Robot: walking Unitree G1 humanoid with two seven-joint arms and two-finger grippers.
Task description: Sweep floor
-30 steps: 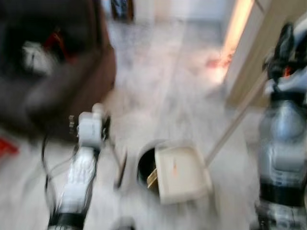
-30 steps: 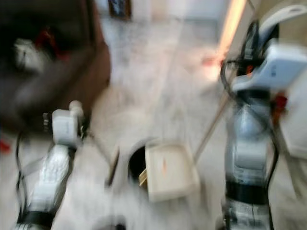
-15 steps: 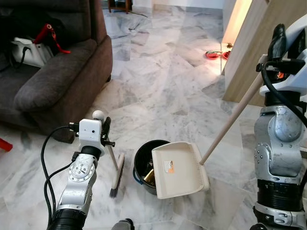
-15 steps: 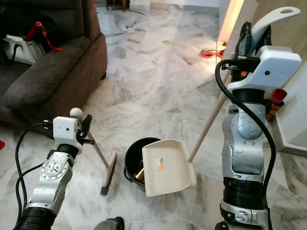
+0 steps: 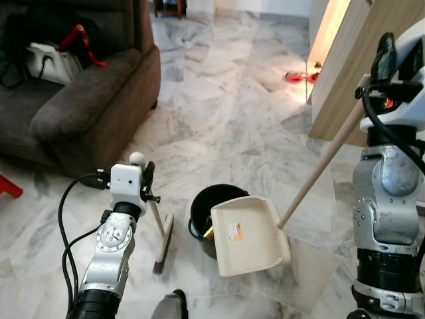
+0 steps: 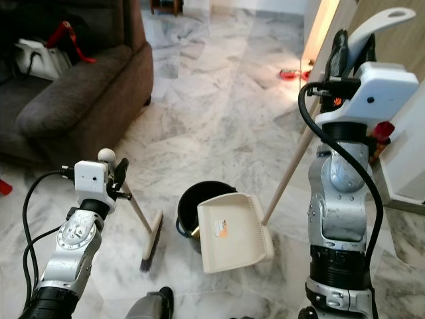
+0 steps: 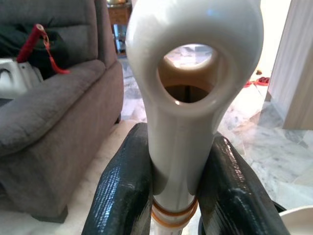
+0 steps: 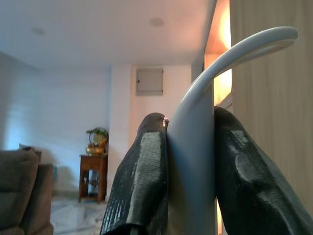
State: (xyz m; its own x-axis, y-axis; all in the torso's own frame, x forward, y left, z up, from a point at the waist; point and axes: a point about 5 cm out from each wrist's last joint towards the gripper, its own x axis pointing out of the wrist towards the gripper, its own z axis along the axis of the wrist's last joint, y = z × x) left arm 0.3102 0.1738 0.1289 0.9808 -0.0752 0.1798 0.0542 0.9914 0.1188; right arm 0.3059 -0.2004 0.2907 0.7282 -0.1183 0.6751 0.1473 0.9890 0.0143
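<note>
My view has steadied after the blur. My left tool (image 7: 173,196) clamps the broom (image 5: 161,242), its head on the floor (image 5: 232,133); my right tool (image 8: 188,186) clamps the dustpan (image 5: 249,236), held low in front of the bucket (image 5: 202,212) as I move.

No words, brands or numbers can be read anywhere in these views. The one label in sight is a small sticker (image 5: 234,232) on the cream dustpan (image 5: 251,236), near the middle of the floor just right of the black bucket (image 5: 207,207); it shows an orange patch beside some dark marks, too small to make out as letters.
</note>
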